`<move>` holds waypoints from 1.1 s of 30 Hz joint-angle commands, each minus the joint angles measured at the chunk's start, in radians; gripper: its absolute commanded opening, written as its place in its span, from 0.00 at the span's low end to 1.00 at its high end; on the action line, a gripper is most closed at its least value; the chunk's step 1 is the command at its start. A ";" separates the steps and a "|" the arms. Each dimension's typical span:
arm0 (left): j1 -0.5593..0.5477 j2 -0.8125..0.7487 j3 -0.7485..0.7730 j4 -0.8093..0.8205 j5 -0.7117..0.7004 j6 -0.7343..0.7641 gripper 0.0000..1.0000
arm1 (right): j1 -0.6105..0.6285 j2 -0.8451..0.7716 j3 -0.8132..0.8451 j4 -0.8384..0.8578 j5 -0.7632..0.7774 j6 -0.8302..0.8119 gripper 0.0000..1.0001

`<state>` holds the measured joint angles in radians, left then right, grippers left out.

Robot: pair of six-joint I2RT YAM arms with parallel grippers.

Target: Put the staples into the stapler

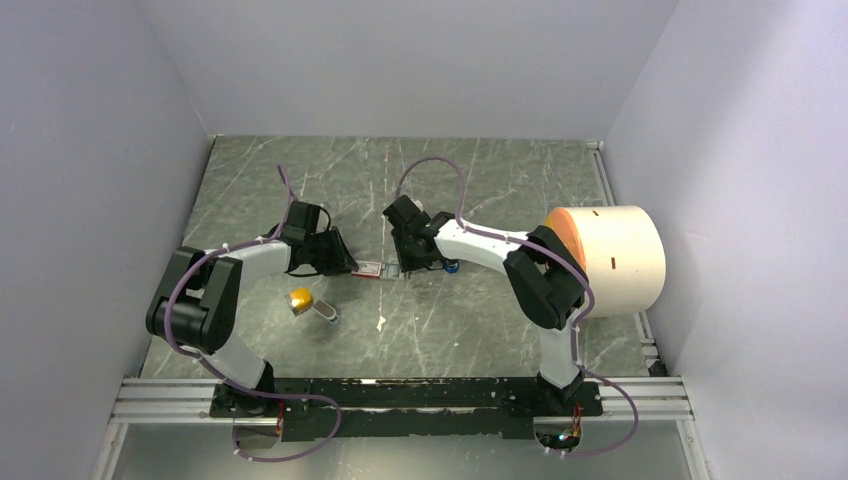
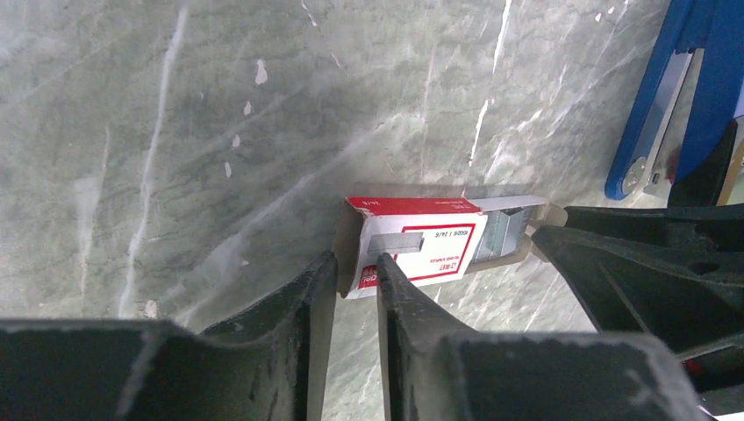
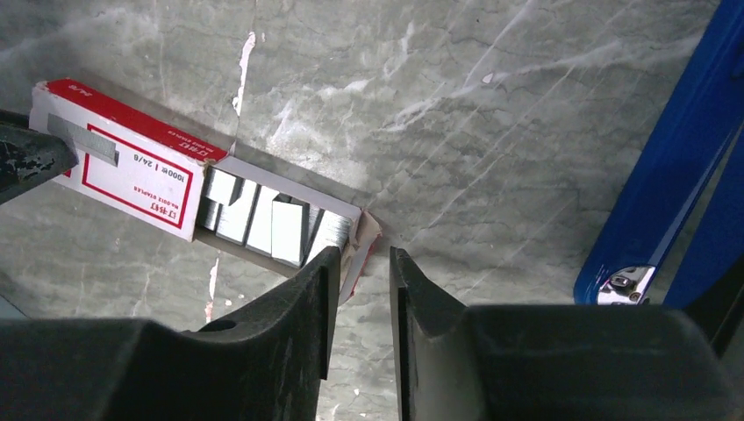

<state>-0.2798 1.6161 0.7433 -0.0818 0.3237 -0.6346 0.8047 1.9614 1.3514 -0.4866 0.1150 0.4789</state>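
A red-and-white staple box point(image 1: 368, 269) lies flat between my two grippers. Its grey tray point(image 3: 289, 189) is slid partly out, and the silvery staples point(image 3: 263, 219) lie in it in rows; the staples point(image 2: 502, 235) also show in the left wrist view. My left gripper point(image 2: 357, 263) is closing on the near corner of the box point(image 2: 421, 250). My right gripper point(image 3: 361, 256) is closing round the tray's end flap point(image 3: 361, 239). The blue stapler point(image 3: 667, 167) lies open just right of the tray, with its metal rail showing. In the top view my right gripper point(image 1: 410, 262) hides most of the stapler point(image 1: 452, 266).
A small orange-yellow block point(image 1: 300, 299) and a small dark piece point(image 1: 326, 314) lie in front of the left arm. A white scrap point(image 1: 381, 322) sits mid-table. A large cream cylinder with an orange face point(image 1: 615, 258) stands at the right edge. Grey walls enclose the table.
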 commanded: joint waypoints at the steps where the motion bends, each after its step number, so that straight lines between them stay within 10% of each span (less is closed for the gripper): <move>1: 0.008 -0.013 0.014 -0.010 -0.029 0.019 0.27 | 0.002 -0.003 0.011 -0.018 0.035 0.011 0.28; 17: 0.025 -0.036 -0.006 -0.001 -0.024 0.007 0.05 | 0.002 -0.013 -0.002 -0.010 0.067 0.012 0.07; 33: 0.051 -0.094 -0.009 -0.051 -0.113 0.003 0.05 | -0.008 -0.087 -0.117 0.036 0.128 0.068 0.02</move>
<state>-0.2390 1.5703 0.7357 -0.1024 0.2802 -0.6331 0.8036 1.9221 1.2648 -0.4698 0.2039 0.5163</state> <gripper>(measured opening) 0.056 0.027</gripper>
